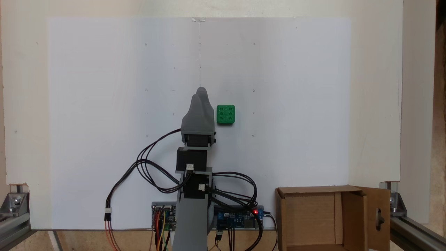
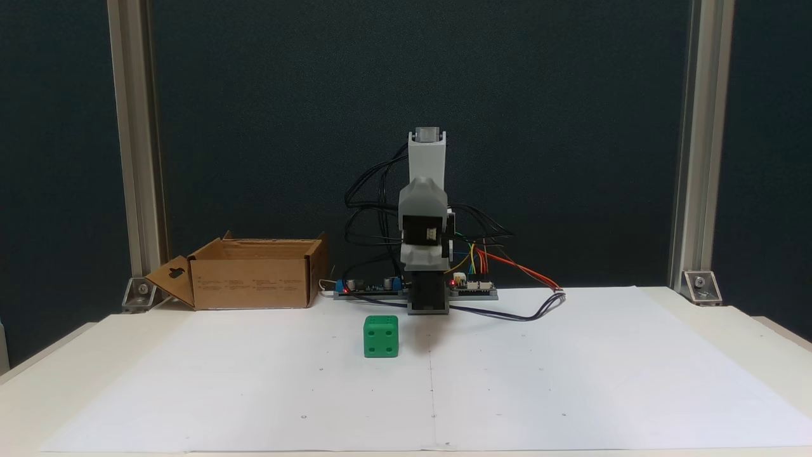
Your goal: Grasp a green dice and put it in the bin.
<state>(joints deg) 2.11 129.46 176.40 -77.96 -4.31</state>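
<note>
I have the gripper [image 1: 201,91] folded low over the arm's base, and from above its two jaws lie together into one grey point with no gap that I can see, so I read them as closed on nothing. The dice [image 1: 225,114] sits on the white paper [image 1: 104,104] just beside the gripper, on its right in the view from above, not touching it. In the front view the dice [image 2: 380,337] stands flat on the paper, a little left of the arm, with four pips facing the camera.

The step in hand, as I judge it, is the approach. To do it well I would first open the jaws wide, because the dice looks about as broad as the gripper. Then I would turn the arm slightly toward the dice and come down from above, so that the jaws pass along two opposite flat faces and not over the corners. The edges are rounded, so a skew grip could let it slip.

The bin [image 1: 282,216] stands beside the base, well apart from the dice. Its flaps are up, and what I see of the inside is bare cardboard. In the front view the bin [image 2: 254,282] shows its outer wall.
</note>
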